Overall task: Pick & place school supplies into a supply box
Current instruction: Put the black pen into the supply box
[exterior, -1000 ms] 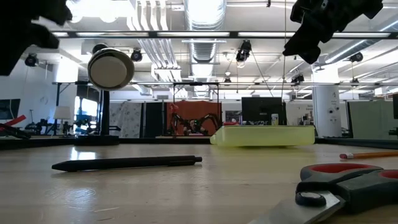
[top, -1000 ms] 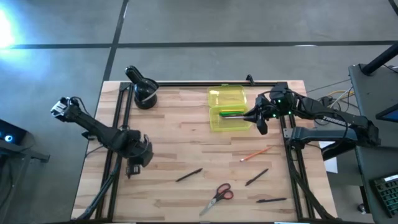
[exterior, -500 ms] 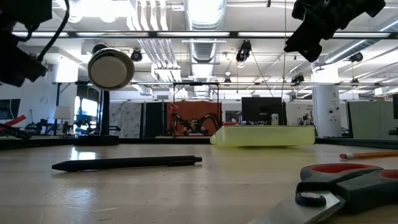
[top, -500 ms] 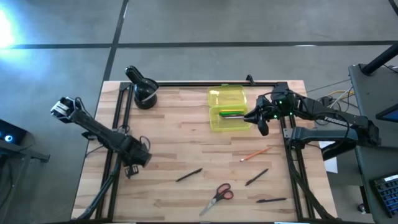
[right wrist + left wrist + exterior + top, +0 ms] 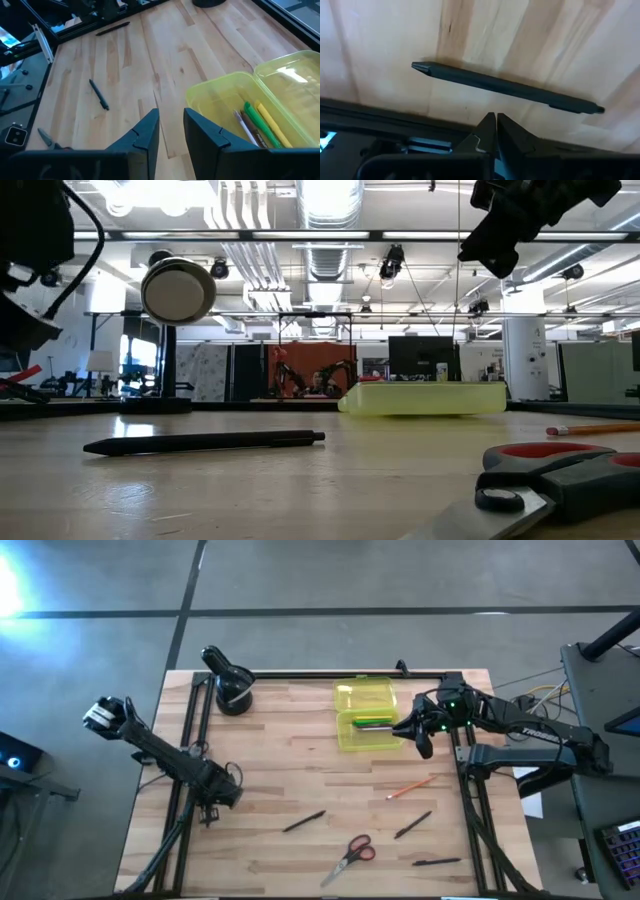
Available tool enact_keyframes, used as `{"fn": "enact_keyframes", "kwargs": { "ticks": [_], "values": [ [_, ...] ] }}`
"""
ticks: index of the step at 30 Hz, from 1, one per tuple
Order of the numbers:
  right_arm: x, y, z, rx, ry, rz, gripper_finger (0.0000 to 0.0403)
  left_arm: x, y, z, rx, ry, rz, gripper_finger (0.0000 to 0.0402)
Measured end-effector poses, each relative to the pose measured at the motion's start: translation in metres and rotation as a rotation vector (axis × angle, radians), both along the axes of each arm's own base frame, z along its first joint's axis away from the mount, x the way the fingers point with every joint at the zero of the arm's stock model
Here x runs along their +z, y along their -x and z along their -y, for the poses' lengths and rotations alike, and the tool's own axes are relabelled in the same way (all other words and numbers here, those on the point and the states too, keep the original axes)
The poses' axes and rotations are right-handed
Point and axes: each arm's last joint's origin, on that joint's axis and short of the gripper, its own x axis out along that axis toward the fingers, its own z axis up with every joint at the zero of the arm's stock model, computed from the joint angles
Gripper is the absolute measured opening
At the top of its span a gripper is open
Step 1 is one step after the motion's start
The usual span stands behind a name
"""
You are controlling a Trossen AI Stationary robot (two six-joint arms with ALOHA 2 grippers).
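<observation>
Black pen (image 5: 505,88) lies flat beyond the left tool (image 5: 496,131), pressed together empty; right tool (image 5: 171,131) slightly spread over the supply box (image 5: 250,115).

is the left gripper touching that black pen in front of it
Apart. In the left wrist view the left gripper is shut on nothing, its fingertips pressed together, and a strip of bare table separates them from the black pen.

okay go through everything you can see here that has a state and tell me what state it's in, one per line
supply box: lid open, a green and a yellow pen lying inside.
left gripper: shut, empty, above a black pen that lies on the table.
right gripper: open, empty, at the box's right side.
scissors: blades slightly apart, flat on the table.
orange pencil: flat on the table, outside the box.
</observation>
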Motion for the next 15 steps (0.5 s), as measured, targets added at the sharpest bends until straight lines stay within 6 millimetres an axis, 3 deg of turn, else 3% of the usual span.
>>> {"fn": "enact_keyframes", "kwargs": {
  "ticks": [15],
  "values": [
    [0.000, 0.000, 0.000, -0.001, -0.002, -0.001, 0.0073, -0.025, -0.019, 0.012, -0.010, 0.044, -0.027, 0.0000]
  ]
}}
